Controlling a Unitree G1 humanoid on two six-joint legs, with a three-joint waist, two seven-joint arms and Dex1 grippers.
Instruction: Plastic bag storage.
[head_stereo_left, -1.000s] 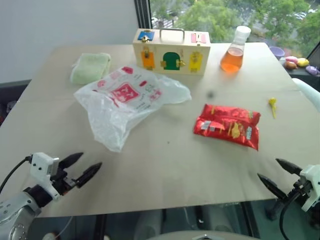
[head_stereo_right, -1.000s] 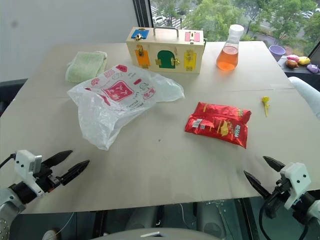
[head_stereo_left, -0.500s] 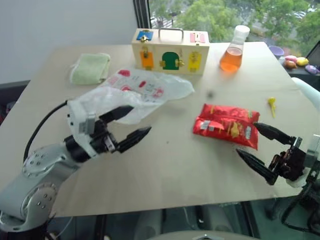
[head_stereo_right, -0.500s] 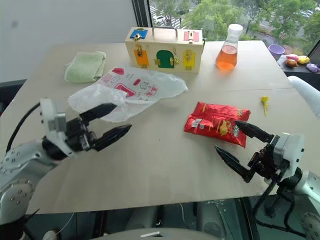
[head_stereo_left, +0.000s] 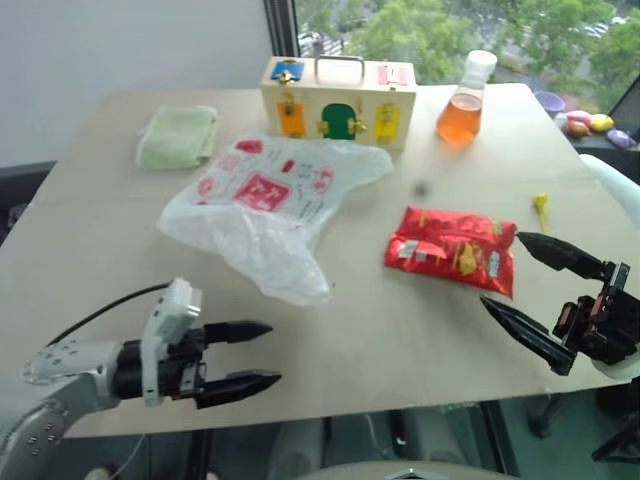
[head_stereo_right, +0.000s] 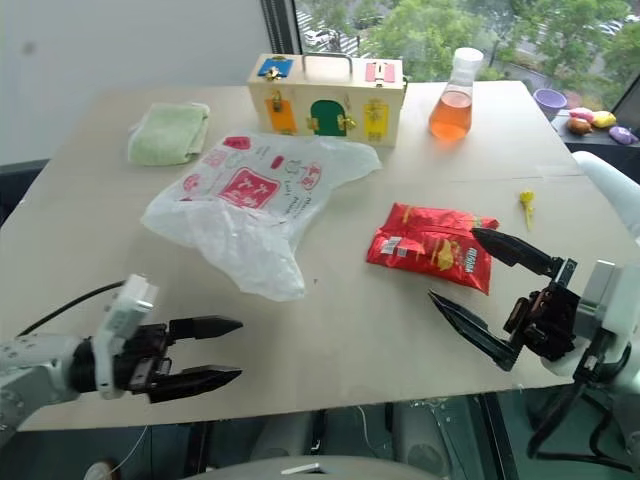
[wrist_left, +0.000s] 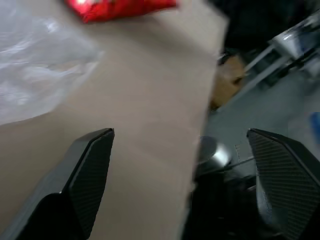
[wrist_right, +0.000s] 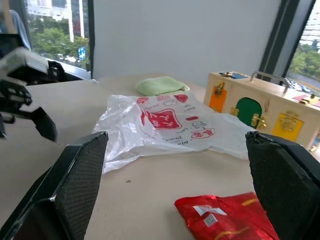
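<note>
White plastic bag (head_stereo_left: 270, 205) with red print; red snack packet (head_stereo_left: 452, 252)

left hand (head_stereo_left: 252, 354) fingers spread, empty, right hand (head_stereo_left: 532, 289) likewise

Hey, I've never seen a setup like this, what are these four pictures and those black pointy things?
They are a humanoid robot's cameras. Two head views look down over a table; the other two look out from each wrist. The black points are fingers of its left gripper and right gripper, both open and holding nothing. On the table lie a plastic bag, a red snack packet, a green cloth, a wooden box, an orange-filled flask and a small yellow item.
</note>
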